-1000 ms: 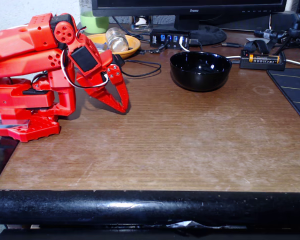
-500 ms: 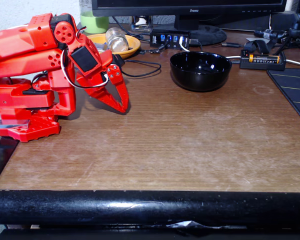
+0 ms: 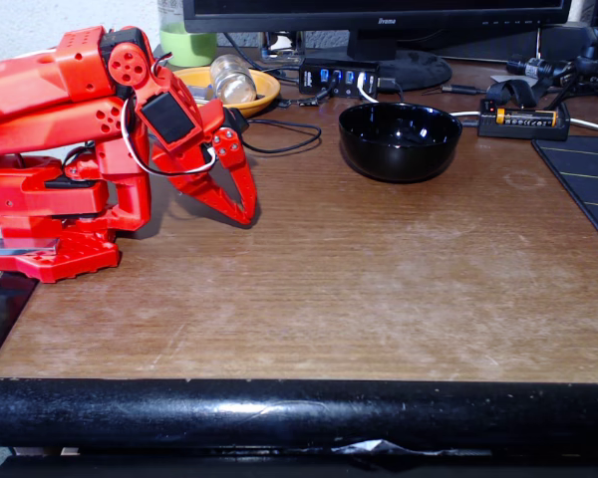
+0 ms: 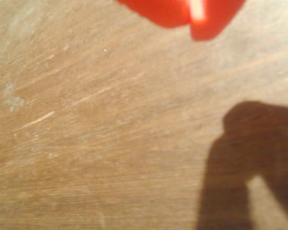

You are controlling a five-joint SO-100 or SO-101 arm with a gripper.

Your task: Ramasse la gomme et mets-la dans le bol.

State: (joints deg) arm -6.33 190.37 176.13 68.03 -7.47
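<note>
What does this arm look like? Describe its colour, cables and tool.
The arm is bright red plastic throughout, with blocky links and a red base. Black servo blocks show at the joints, and a white cable loops beneath the wrist. The tool has two red, tapering, pointed fingers.

Table [image 3: 379, 289]: wood-look brown top, matt, worn, with fine pale scratches and scuffs; in the wrist view the grain and scratch lines below the fingertips [image 4: 201, 28] show plainly. Front edge of the table: black, semi-glossy strip [image 3: 299, 413], torn at one spot.

Gripper [image 3: 247, 212]: red plastic, smooth, slight sheen, as is the arm [image 3: 50, 110] behind it.

Bowl [image 3: 400, 140], well to the right of the gripper in the fixed view: black, glossy, smooth, with bright reflections inside.

Dish [image 3: 264, 88] behind the gripper: orange-yellow, smooth and shiny, holding a clear glass-like object [image 3: 232, 80].

Mat [image 3: 588, 179] beyond the bowl: black, matt.
</note>
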